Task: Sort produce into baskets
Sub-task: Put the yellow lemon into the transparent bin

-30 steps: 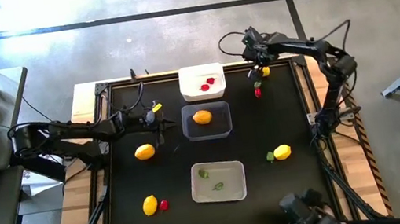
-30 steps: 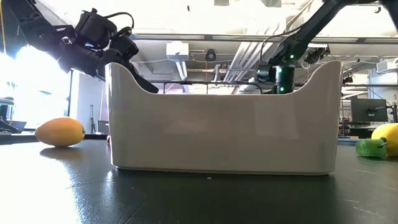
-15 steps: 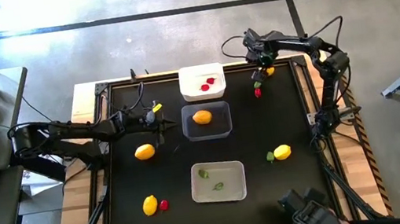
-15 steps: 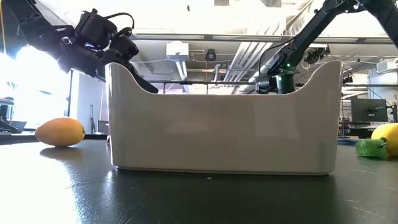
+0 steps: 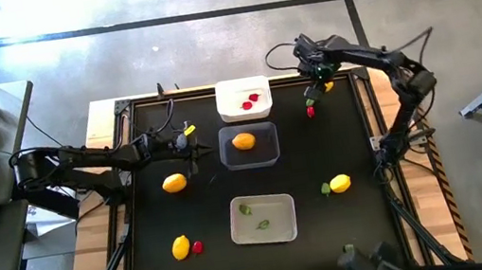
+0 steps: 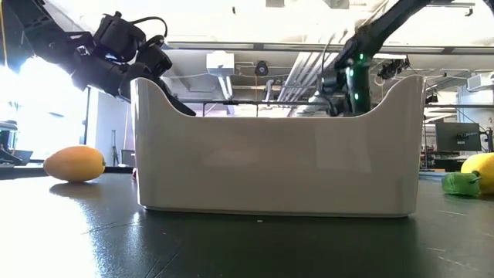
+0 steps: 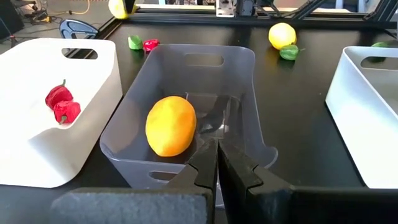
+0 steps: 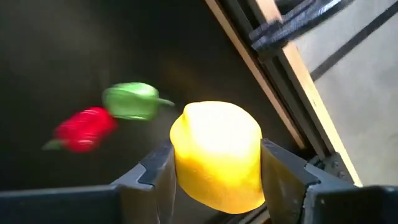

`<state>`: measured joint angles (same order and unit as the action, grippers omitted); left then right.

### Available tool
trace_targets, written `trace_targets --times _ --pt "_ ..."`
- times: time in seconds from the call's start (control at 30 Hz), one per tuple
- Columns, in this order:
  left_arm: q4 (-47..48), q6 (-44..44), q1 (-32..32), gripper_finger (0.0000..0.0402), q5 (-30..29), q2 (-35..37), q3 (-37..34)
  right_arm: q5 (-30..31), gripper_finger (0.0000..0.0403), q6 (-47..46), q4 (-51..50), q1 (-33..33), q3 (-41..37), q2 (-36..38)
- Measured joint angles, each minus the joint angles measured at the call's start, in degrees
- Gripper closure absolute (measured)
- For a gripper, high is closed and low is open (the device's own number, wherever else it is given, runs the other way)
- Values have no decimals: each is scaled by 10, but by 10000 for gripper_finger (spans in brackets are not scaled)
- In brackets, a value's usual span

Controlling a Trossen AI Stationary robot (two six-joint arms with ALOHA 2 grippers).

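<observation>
A yellow lemon [image 8: 216, 155] sits between the two fingers of my right gripper [image 5: 319, 86], at the upper right of the overhead picture, near the table's far right corner. In my right wrist picture the fingers flank the lemon on both sides and seem to touch it. I judge that I am closing on it to lift it, though a firm hold is not certain yet. Just beside it lie a green pepper and a red pepper, both loose on the black tabletop.

The lemon likely belongs in the clear basket [image 5: 248, 145] at the middle of the overhead picture, which already holds one mango [image 5: 243, 140]. The white basket [image 5: 244, 99] above it holds red pieces; the pale grey basket [image 5: 262, 219] below holds green ones.

My left gripper [image 5: 191, 148] waits left of the clear basket, fingers pressed together, holding nothing.

A mango lies loose at centre left, and other lemons at lower left and right of centre.
</observation>
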<state>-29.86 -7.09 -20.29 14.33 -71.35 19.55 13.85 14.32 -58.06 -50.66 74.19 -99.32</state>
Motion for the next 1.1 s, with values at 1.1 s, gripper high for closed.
trace_targets --times 1.1 --pt "0 10 0 401 -2 0 0 -94 208 78 215 380 0 -46"
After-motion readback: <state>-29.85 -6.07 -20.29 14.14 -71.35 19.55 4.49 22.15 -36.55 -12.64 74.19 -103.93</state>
